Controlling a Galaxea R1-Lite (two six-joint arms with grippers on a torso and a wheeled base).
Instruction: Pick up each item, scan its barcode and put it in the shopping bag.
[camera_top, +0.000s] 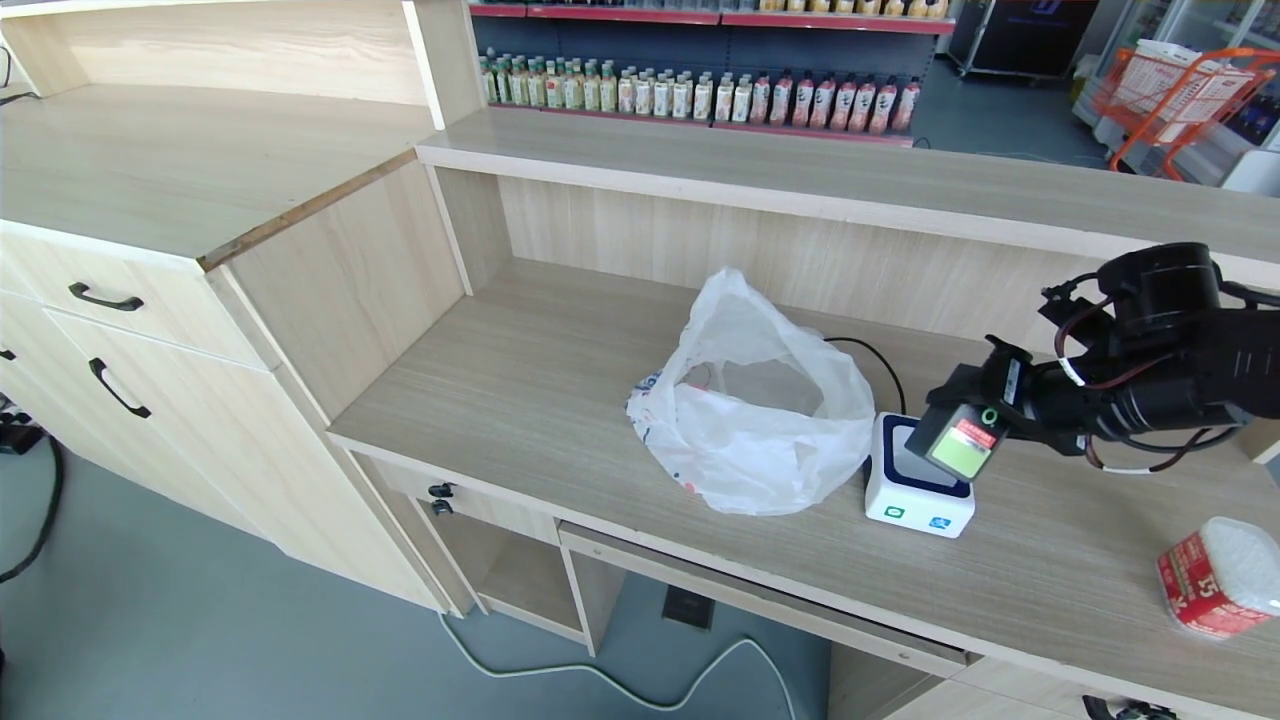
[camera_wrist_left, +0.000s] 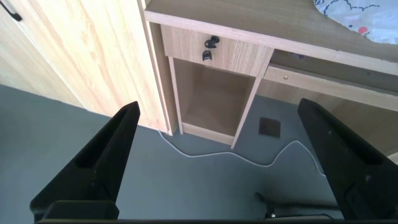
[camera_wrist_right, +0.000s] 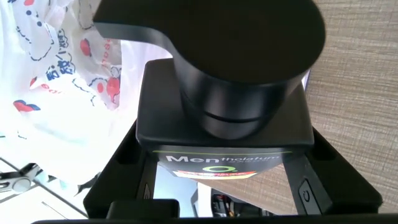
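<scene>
A white plastic shopping bag stands open in the middle of the counter, and it also appears in the right wrist view as the bag. To its right sits a small white barcode scanner with a dark window on top. My right gripper is shut on a small black item with a green and red label, holding it just above the scanner. The right wrist view shows the item's round black cap between the right gripper fingers. My left gripper hangs open above counter height, over the grey floor.
A red and white packet lies on the counter at the far right. A black cable runs behind the bag to the scanner. A raised shelf backs the counter, and drawers stand to the left.
</scene>
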